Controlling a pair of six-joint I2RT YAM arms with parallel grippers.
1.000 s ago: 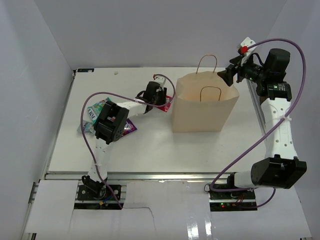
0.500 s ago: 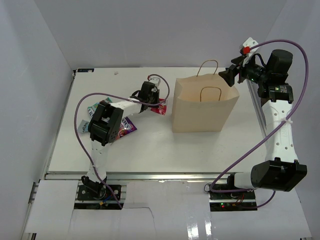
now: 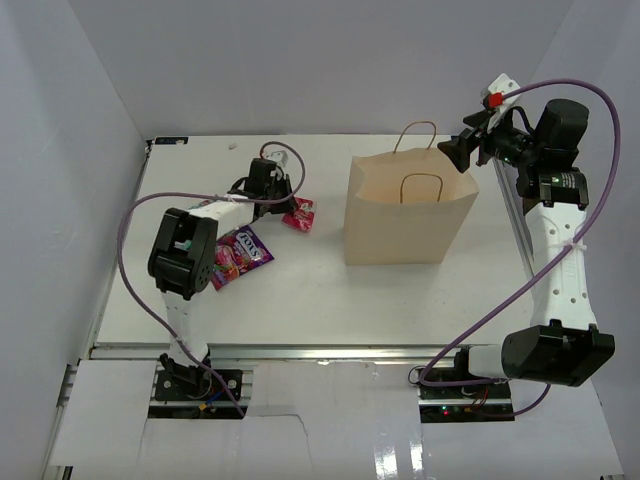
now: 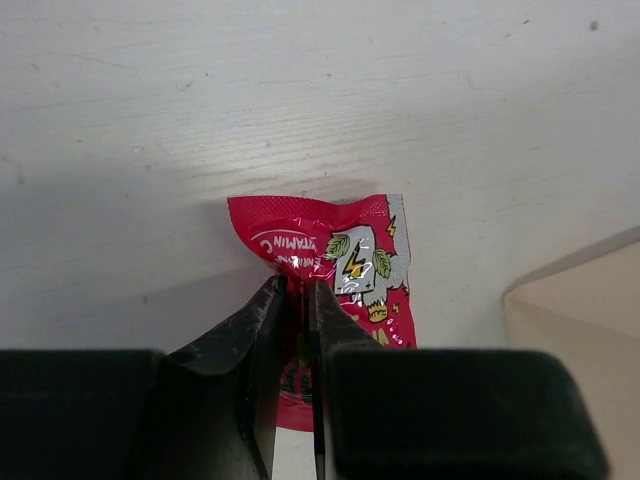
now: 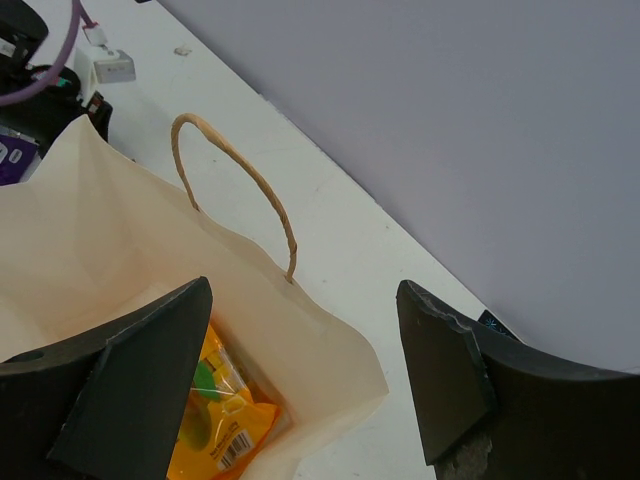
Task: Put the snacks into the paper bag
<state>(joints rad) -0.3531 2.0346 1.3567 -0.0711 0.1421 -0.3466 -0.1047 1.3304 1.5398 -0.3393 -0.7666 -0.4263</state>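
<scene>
The red packet (image 4: 335, 250) is pinched by the left gripper (image 4: 300, 292); the orange packet (image 5: 225, 420) inside the bag (image 5: 100, 240) is shown only under the wide-spread right gripper (image 5: 300, 355).

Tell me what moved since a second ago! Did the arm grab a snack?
The left gripper slid left across the table, away from the paper bag, dragging along the red snack packet pinched in its closed jaws. The bag stayed put with the orange packet inside, and the right gripper kept hovering open above it, hardly moving.
</scene>
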